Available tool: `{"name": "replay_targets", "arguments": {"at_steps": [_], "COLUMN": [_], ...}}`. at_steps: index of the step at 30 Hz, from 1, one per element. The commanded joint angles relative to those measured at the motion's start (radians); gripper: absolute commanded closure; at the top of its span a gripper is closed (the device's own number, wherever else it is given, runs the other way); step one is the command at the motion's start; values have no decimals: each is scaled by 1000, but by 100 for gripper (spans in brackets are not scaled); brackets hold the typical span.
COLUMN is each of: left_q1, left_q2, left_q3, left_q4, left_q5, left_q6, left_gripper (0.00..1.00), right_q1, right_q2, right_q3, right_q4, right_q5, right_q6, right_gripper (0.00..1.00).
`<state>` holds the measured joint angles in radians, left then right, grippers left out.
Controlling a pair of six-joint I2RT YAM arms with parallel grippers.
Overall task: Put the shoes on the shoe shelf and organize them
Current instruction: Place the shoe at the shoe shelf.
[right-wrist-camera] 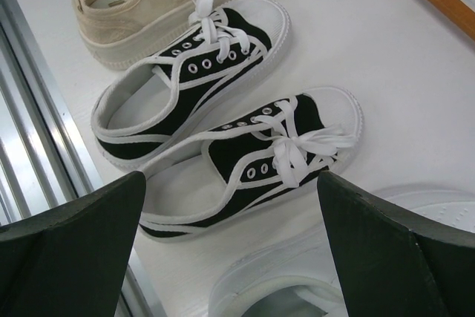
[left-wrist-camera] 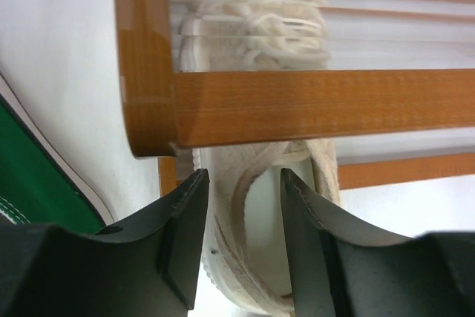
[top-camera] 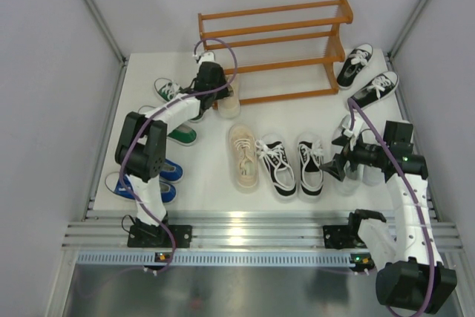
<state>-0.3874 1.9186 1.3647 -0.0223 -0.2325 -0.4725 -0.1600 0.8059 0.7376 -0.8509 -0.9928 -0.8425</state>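
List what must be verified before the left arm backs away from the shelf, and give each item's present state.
1. Left tool not clamping the beige lace-up sneaker: ok, jaws stand apart around its heel wall.
2. That sneaker seated on the orange-brown wooden shelf: cannot tell; it passes under a bar and the heel sticks out.
3. Green sneaker clear of the retreat path: cannot tell; it lies close on the left.
4. Right tool open: ok, wide, angled toward a black sneaker with white laces.
5. Second beige sneaker reachable: ok, nothing lies over it.
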Motion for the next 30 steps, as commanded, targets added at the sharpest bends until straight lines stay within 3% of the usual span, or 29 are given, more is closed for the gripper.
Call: {"name": "replay_targets", "arguments": {"at_steps": [1, 9, 14, 16, 20, 21, 23, 30], "left_q1": [2, 2, 1, 1, -1, -2, -4, -8], "left_q2": [-99, -242, -308, -323, -343, -348, -349, -270], "left_q3": [2, -99, -153, -174, -232, -242, -263, -248], "left_q4": [29, -24, -45, -60, -67, -65, -67, -67], "left_q5": [73, 277, 312, 323, 370, 383, 395, 361], "left_q6": [29, 87, 121, 143, 181, 187, 207, 227], "left_gripper": [51, 49, 51, 55, 77, 90, 99, 100], "right_q1": [-3, -6, -6, -6, -6, -6, -6, -6], "right_q2": [-8, -5, -2, -2, -1, -1, 3, 4], "right_q3": [19, 17, 17, 19, 17, 17, 17, 16], "right_q4": [-4, -8, -10, -10, -10, -11, -13, -10], "right_q5": [-37, -41, -43, -43, -41, -41, -41, -38], "right_q6": [-30, -35, -40, -41, -41, -41, -43, -43], "right_gripper": [1, 1, 0, 1, 1, 1, 0, 1]}}
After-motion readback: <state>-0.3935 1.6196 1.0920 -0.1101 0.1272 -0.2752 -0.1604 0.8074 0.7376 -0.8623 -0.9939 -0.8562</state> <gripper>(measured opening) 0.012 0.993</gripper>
